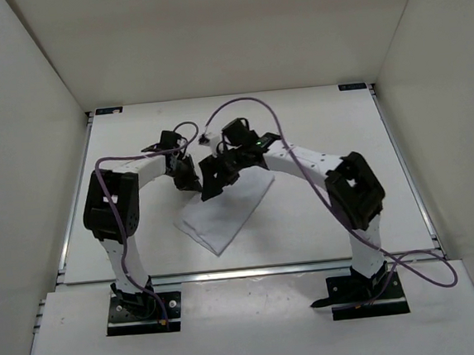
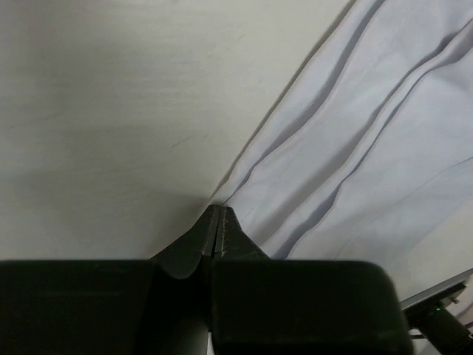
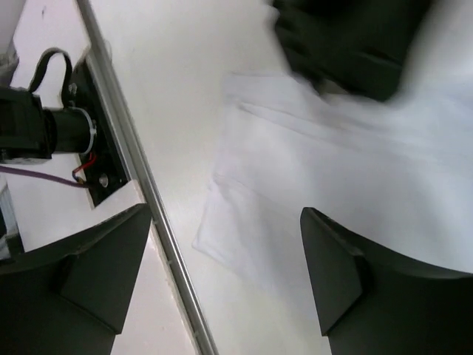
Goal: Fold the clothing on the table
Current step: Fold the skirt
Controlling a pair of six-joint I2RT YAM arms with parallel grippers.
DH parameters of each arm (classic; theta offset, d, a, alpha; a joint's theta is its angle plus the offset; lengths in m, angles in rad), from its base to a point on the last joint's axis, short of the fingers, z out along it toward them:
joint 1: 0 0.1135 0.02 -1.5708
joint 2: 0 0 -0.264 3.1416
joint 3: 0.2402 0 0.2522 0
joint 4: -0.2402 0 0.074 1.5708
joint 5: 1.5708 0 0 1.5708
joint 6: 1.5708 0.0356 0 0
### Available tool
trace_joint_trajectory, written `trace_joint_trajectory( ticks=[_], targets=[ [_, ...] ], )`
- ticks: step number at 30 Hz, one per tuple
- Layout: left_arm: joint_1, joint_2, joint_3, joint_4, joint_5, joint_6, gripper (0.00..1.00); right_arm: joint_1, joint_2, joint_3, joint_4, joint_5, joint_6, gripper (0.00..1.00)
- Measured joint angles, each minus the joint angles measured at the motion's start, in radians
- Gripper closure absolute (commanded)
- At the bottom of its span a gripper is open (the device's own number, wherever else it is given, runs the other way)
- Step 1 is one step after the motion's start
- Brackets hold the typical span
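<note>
1. The clothing [image 1: 227, 211] lies at the middle of the desk [image 1: 324, 228], with its long axis running from near-left to far-right.
2. The left end effector [image 2: 218, 222] is closed and seemingly pinches the clothing's edge. The right end effector [image 3: 225, 214] gapes empty above it.
3. Risk: a pull from the left side alone could drag the layers askew.

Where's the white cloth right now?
In the overhead view, the clothing lies on the table near its middle, between the two arms, with the left tool at its far edge.
</note>
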Motion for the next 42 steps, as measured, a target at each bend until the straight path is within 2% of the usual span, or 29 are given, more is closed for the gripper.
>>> trace_joint_trajectory(
  ticks=[5,8,11,13,15,21,27,31,33,36,38,42],
  targets=[
    [0.039,-0.099,0.000,-0.098,-0.044,0.051,0.77,-0.219,-0.249,-0.188,0.120,0.033,0.042,0.19],
    [0.051,-0.205,0.002,-0.125,-0.060,0.068,0.76,-0.376,-0.308,-0.232,0.166,0.044,0.052,0.20],
    [0.032,-0.298,-0.008,-0.127,-0.075,0.071,0.83,-0.460,-0.288,-0.252,0.160,0.079,0.040,0.21],
    [0.015,-0.350,-0.056,-0.105,-0.078,0.068,0.94,-0.468,-0.248,-0.257,0.134,0.096,0.016,0.20],
    [0.001,-0.379,-0.120,-0.100,-0.080,0.056,1.00,-0.454,-0.202,-0.257,0.114,0.101,-0.009,0.21],
    [-0.034,-0.399,-0.312,-0.112,-0.106,0.031,1.00,-0.394,-0.089,-0.249,0.063,0.114,-0.074,0.23],
    [-0.042,-0.417,-0.343,-0.099,-0.124,0.008,1.00,-0.365,0.001,-0.147,0.024,0.130,-0.129,0.31],
    [-0.053,-0.416,-0.364,-0.088,-0.127,0.000,1.00,-0.364,0.052,-0.081,0.014,0.147,-0.169,0.44],
    [-0.056,-0.413,-0.372,-0.089,-0.128,-0.002,1.00,-0.364,0.072,-0.067,0.002,0.152,-0.183,0.57],
    [-0.058,-0.410,-0.372,-0.096,-0.128,-0.002,1.00,-0.367,0.097,-0.065,-0.011,0.156,-0.194,0.86],
    [-0.058,-0.410,-0.372,-0.100,-0.130,0.000,1.00,-0.371,0.108,-0.067,-0.021,0.158,-0.192,0.94],
    [-0.055,-0.409,-0.372,-0.103,-0.137,0.002,1.00,-0.389,0.108,-0.090,-0.016,0.150,-0.184,0.98]
  ],
)
